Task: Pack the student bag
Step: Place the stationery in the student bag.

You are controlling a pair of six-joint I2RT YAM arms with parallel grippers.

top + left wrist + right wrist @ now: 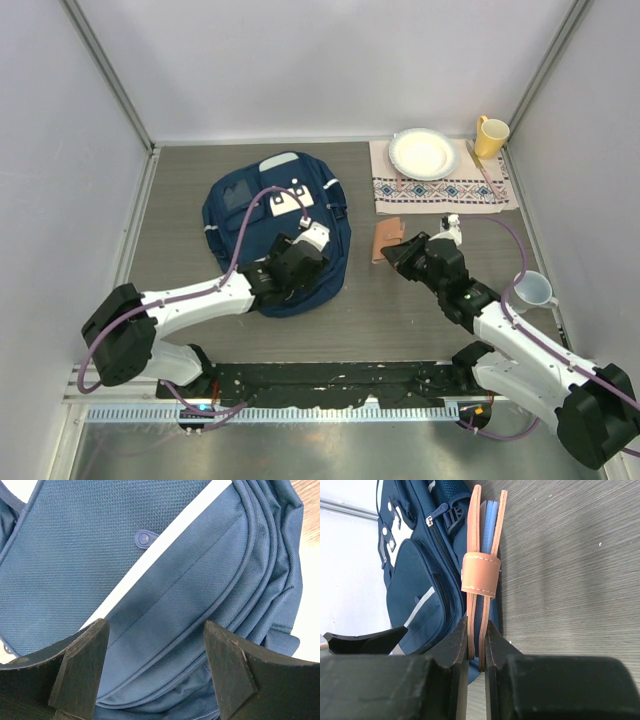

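Note:
The student bag (pixel 262 215), navy with a pale stripe, lies flat on the table left of centre. My left gripper (pixel 300 262) hovers over its lower right part, jaws wide apart. In the left wrist view the black fingers (pixel 82 670) straddle the bag's zip seams (pixel 165 605) without pinching fabric. My right gripper (pixel 405 252) is shut on a tan leather case (pixel 386 240) just right of the bag. In the right wrist view the case (pixel 481 572) shows a blue notebook between its flaps, with the bag (pixel 415 580) beside it.
An embroidered cloth (pixel 440 188) lies at the back right with a white plate (pixel 424 153) on it and a yellow mug (pixel 490 137) next to it. A pale cup (pixel 533 290) stands by the right arm. Walls close in on three sides.

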